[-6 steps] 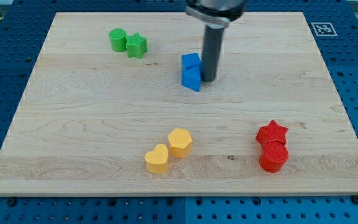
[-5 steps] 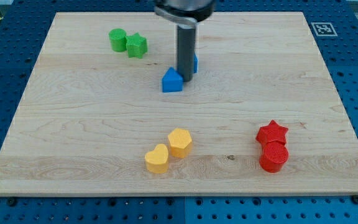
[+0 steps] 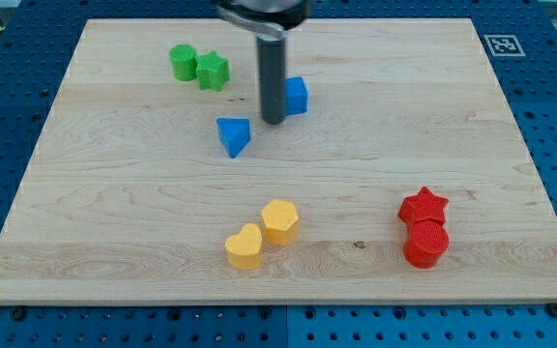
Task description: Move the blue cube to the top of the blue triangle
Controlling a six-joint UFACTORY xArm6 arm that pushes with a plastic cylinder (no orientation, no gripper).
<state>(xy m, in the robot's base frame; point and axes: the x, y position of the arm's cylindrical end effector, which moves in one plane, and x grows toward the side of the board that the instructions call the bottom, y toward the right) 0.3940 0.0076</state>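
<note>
Blue cube (image 3: pixel 297 95) sat near the top edge of the wooden surface (image 3: pixel 114 222), touching my tip (image 3: pixel 274 120) on its right. Blue triangle (image 3: pixel 233 135) lay apart, lower and to the left of my tip. No jaws showed, only the rod.

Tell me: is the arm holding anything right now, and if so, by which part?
Nothing is held. My tip stands on the board just left of the blue cube, apparently against its left side, with the blue triangle apart to its lower left.
</note>
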